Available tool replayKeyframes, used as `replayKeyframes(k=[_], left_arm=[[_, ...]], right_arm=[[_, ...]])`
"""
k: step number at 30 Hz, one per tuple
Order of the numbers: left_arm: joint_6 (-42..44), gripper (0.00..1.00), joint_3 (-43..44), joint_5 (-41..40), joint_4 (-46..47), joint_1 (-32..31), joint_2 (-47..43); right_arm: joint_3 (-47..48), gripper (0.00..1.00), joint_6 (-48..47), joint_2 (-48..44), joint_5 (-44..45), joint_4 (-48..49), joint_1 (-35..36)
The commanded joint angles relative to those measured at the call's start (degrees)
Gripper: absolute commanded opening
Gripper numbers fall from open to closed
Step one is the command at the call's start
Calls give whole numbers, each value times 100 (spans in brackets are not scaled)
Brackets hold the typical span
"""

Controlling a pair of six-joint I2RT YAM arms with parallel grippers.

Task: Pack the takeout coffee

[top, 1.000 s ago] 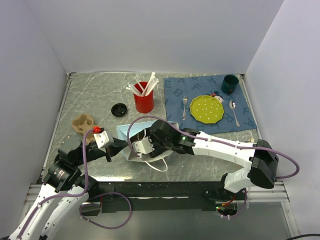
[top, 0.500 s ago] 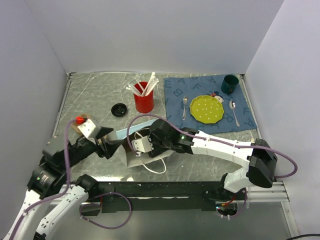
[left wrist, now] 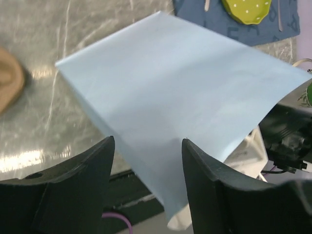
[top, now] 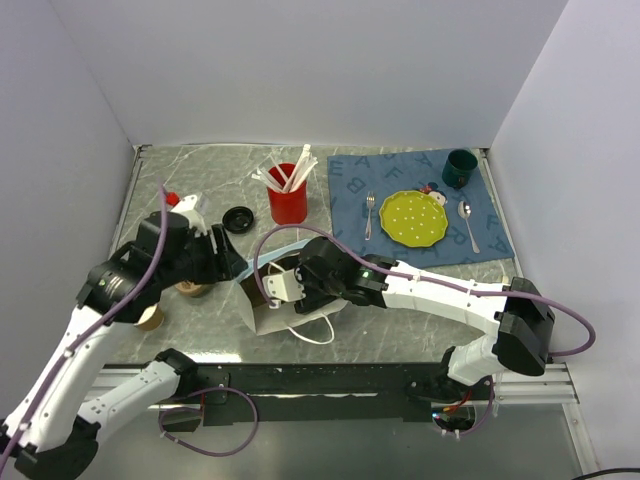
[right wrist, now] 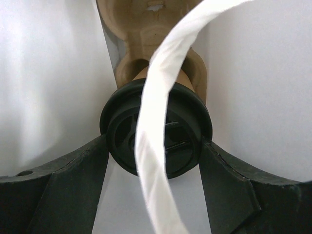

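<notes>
The takeout coffee (right wrist: pixel 122 131) shows its black lid end-on in the right wrist view, brown paper cup behind it. My right gripper (right wrist: pixel 153 141) is shut on it, a finger pressed against each side of the lid, between the white inner walls of the light blue paper bag (top: pixel 262 305). The bag's white handle (right wrist: pixel 161 112) hangs across the lid. From above, the right gripper (top: pixel 275 285) reaches into the bag's mouth and the cup is mostly hidden. My left gripper (left wrist: pixel 146 141) is open, with the bag's blue side (left wrist: pixel 185 87) just beyond its fingers and untouched; from above this gripper (top: pixel 225 265) sits left of the bag.
A red cup of white utensils (top: pixel 288 200) and a loose black lid (top: pixel 238 219) stand behind the bag. A blue placemat (top: pixel 350 180) at the back right carries a green plate (top: pixel 413 218), fork (top: pixel 369 215), spoon (top: pixel 467 222) and teal mug (top: pixel 460 167). A tan cardboard piece (top: pixel 190 289) lies under the left arm.
My left gripper has opened, let go of the bag and swung back to the left. The bag stands about as tall as before. The right arm has hardly moved.
</notes>
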Motion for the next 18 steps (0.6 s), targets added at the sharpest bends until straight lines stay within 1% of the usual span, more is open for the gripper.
replayKeyframes(k=[1,4,7,12,18], left_arm=[[-774,63,215,-313,-787,-14,-588],[-1082,60,198,-314,-990,-14,-686],[-1232,57,119,-95,-1280,-14,-650],[-1416,54,-242,249,-921,-14,-940],[-1443,52,-470,407,-587,-14,-923]], right_arm=[[166,33,260,-122,-108,203,47],[123,33,339,-96,-116,273,47],[0,33,365,-139,-134,396,56],[-141,33,462,-236,15,458,73],[-247,34,576,-298,121,432,100]])
